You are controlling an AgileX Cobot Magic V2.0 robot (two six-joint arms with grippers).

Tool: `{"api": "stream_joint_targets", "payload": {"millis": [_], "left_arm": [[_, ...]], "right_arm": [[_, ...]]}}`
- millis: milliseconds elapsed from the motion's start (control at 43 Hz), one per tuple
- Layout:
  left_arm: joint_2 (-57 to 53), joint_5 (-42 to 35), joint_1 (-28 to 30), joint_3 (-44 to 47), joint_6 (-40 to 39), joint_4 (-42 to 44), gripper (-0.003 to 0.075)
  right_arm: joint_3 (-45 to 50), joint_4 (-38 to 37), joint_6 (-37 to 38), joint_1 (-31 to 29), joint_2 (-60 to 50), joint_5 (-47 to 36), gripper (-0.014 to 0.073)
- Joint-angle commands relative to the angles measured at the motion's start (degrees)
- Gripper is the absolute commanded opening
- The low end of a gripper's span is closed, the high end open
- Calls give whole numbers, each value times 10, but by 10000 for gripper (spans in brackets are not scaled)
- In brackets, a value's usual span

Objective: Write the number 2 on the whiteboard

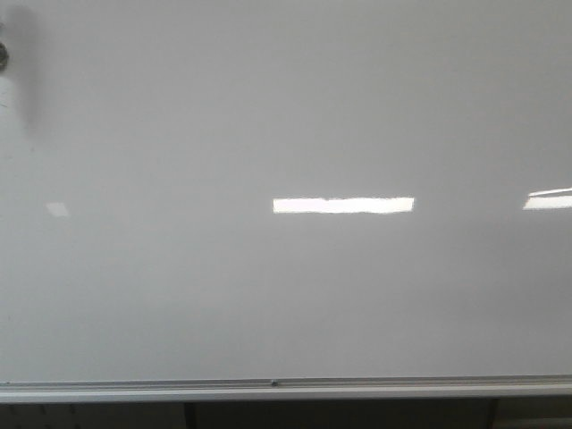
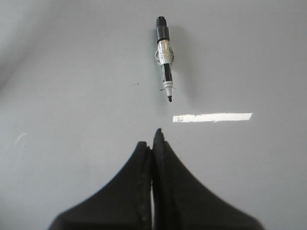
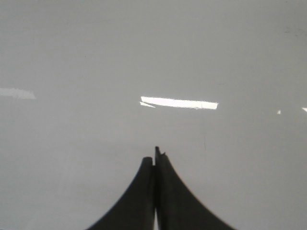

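Glossy white-grey whiteboard (image 1: 286, 116) blank. Both black grippers, left (image 2: 152, 139) and right (image 3: 155, 155), closed empty. Black-capped marker (image 2: 164, 57) clipped ahead; you risk knocking it loose.

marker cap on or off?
Off. In the left wrist view the marker sits in a clear clip on the whiteboard with its dark tip bare. No cap is visible.

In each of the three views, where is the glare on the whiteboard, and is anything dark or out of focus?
Front view: the whiteboard carries a bright rectangular reflection at centre, another at the right edge, and a blurred dark shadow at upper left. Left wrist view: glare sits beyond the shut left gripper, near the marker, which casts a soft shadow. Right wrist view: two glare bars beyond the shut right gripper; fingers look soft-edged.
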Motion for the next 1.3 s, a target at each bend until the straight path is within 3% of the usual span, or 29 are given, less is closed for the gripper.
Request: {"api": "stream_joint_targets", "payload": {"millis": [0, 419, 628, 1024, 1280], "left_arm": [[-17, -48, -2, 19, -1, -2, -20], [-17, -51, -2, 10, -1, -21, -20], [-13, -39, -2, -68, -1, -21, -20], [4, 177, -2, -292, -1, -21, -20], [102, 247, -2, -405, -1, -21, -20]], "right_arm": [[-3, 2, -4, -2, -11, -43, -69], [-23, 2, -4, -2, -11, -43, -69], [-95, 2, -4, -2, -11, -28, -69], [-290, 2, -4, -2, 71, 127, -69], [-370, 2, -4, -2, 186, 199, -69]]}}
